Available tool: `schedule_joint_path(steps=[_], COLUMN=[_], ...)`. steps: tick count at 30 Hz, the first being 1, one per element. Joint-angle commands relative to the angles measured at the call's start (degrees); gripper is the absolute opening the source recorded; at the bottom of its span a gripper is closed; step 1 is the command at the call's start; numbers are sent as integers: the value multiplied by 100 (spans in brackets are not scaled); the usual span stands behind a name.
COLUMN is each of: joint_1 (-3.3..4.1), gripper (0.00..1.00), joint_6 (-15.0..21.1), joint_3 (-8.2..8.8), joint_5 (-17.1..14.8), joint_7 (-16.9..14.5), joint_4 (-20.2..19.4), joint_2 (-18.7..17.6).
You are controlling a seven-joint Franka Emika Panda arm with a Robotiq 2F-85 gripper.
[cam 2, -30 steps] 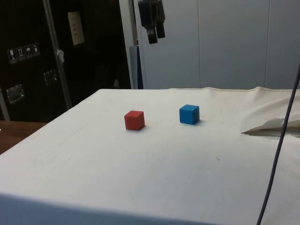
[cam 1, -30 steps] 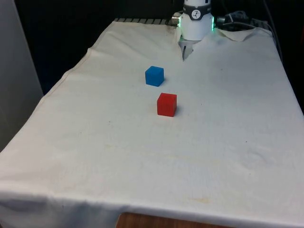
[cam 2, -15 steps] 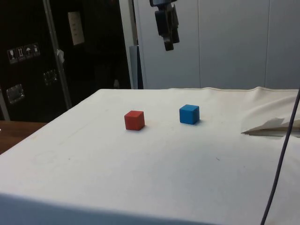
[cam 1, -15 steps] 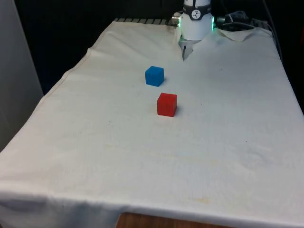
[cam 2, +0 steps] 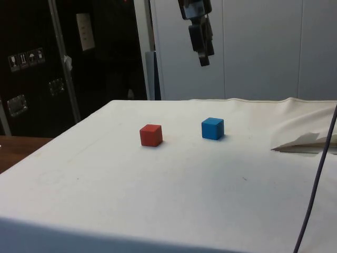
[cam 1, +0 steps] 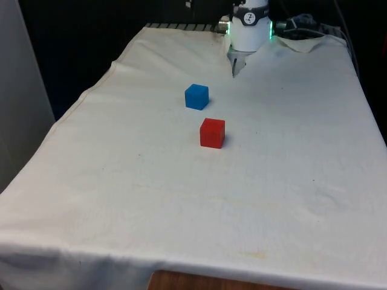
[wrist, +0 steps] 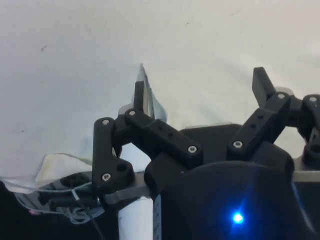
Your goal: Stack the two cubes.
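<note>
A blue cube (cam 1: 196,96) (cam 2: 212,128) and a red cube (cam 1: 212,133) (cam 2: 151,135) rest apart on the white cloth, the blue one nearer the robot's base. They do not touch. In the side view my gripper (cam 2: 202,50) hangs high in the air, roughly over the blue cube and a little to its red-cube side. The wrist view has my gripper (wrist: 200,82) open, with its two black fingers (wrist: 141,97) spread wide and nothing between them; bare cloth lies beneath.
The robot's white base (cam 1: 250,30) stands at the table's far end. A raised fold of cloth (cam 1: 237,61) (cam 2: 303,142) lies in front of it. A dark cable (cam 2: 316,174) hangs across the side view's right.
My gripper has travelled across the side view from above the red cube towards the blue cube, dropping slightly. Both cubes are where they were.
</note>
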State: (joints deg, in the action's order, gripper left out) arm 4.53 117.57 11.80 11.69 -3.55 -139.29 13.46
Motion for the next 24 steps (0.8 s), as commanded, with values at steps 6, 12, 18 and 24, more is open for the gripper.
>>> schedule_joint_path(steps=[6, 12, 18, 24], joint_1=[-29, -34, -46, -52], gripper=[100, 100, 100, 100], joint_6=[453, 848, 1226, 1599], joint_3=[223, 413, 567, 710], joint_5=[126, 172, 189, 178], joint_7=[-109, -183, -269, -350], joint_4=[-304, -481, -630, -773], joint_2=[29, 29, 29, 34])
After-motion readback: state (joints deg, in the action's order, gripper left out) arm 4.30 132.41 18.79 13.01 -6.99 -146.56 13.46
